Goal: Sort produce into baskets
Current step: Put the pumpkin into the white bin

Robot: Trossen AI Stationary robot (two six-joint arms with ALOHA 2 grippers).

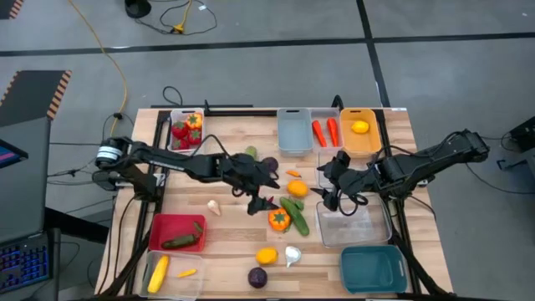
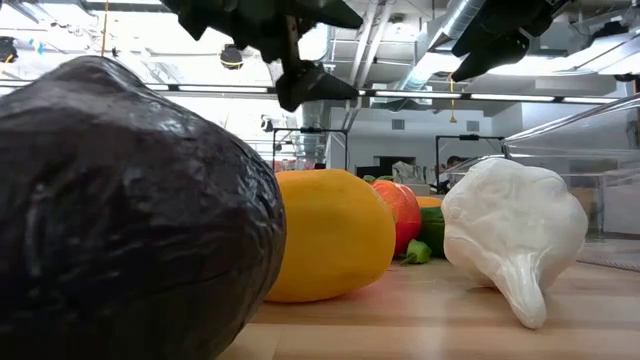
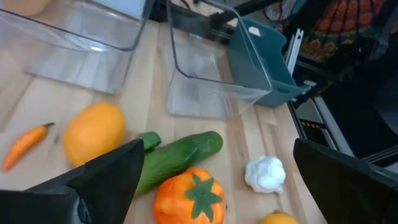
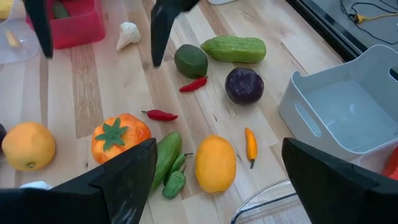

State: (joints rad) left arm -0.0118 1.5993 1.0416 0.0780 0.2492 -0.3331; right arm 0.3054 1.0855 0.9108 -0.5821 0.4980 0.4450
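My left gripper (image 1: pixel 262 203) is open and empty above the table's middle. Below it lie an orange tomato (image 3: pixel 186 196), a green cucumber (image 3: pixel 177 155), an orange round fruit (image 3: pixel 93 134) and a white garlic (image 3: pixel 266 174). My right gripper (image 1: pixel 328 199) is also open and empty, above the far left corner of a clear bin (image 1: pixel 353 224). Its wrist view shows the same tomato (image 4: pixel 120 137) and the orange round fruit (image 4: pixel 214 163), with a purple round (image 4: pixel 244 85) beyond. Some of the produce rests on the wooden table.
Bins line the far edge: tomatoes (image 1: pixel 185 130), empty grey (image 1: pixel 294 132), carrots (image 1: pixel 326 132), a lemon in orange-yellow (image 1: pixel 358 130). Near side: red bin with cucumber (image 1: pixel 177 232), clear bin with corn (image 1: pixel 171 272), teal bin (image 1: pixel 372 267). A lemon (image 2: pixel 330 235), garlic (image 2: pixel 515 235) and purple round (image 2: pixel 120 210) lie near the front edge.
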